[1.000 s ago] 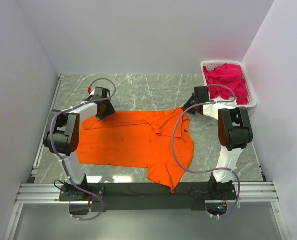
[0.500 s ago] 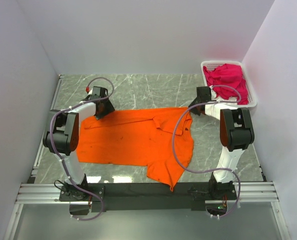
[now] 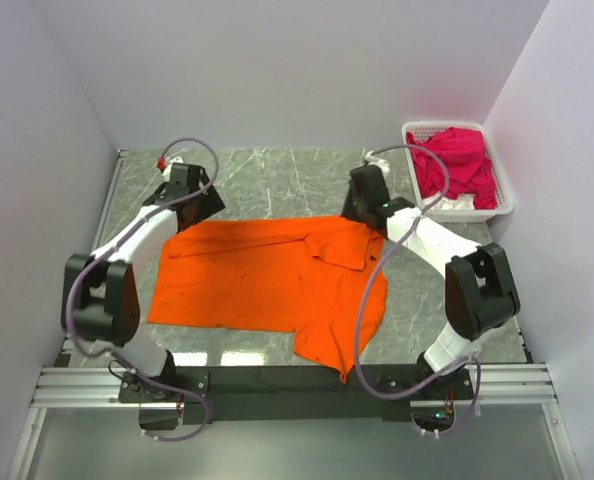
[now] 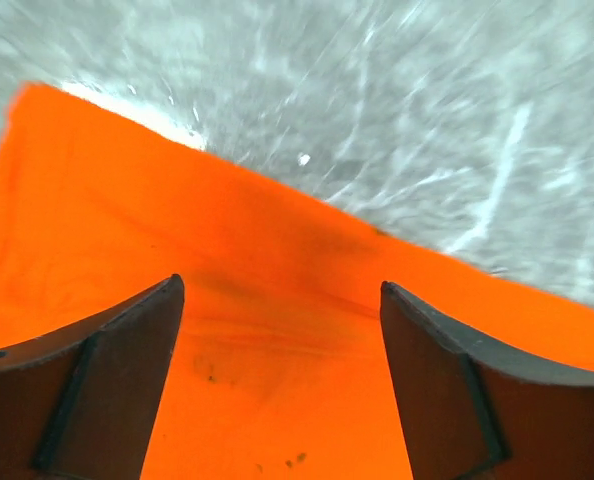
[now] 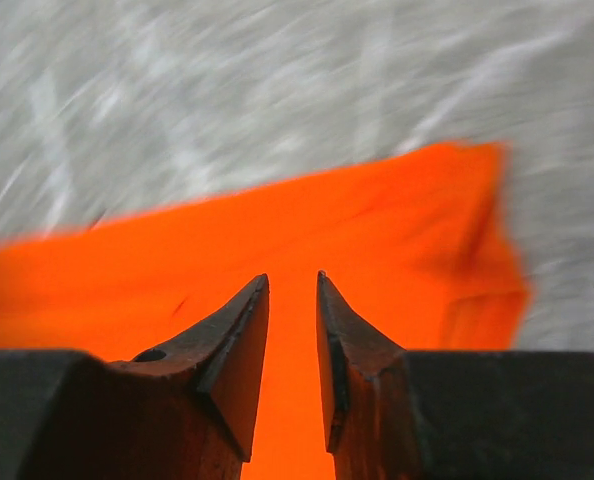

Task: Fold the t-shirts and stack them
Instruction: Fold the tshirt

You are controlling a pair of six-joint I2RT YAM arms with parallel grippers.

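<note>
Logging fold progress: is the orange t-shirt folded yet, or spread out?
Mostly spread: the orange t-shirt lies open and flat across the table, with only its right side rumpled and partly doubled over.

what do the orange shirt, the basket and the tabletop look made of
Orange t-shirt: soft matte cloth, lying limp and creased. Basket: probably white plastic, rigid slotted walls. Tabletop: glossy grey veined surface, marble or a marble-look laminate.
</note>
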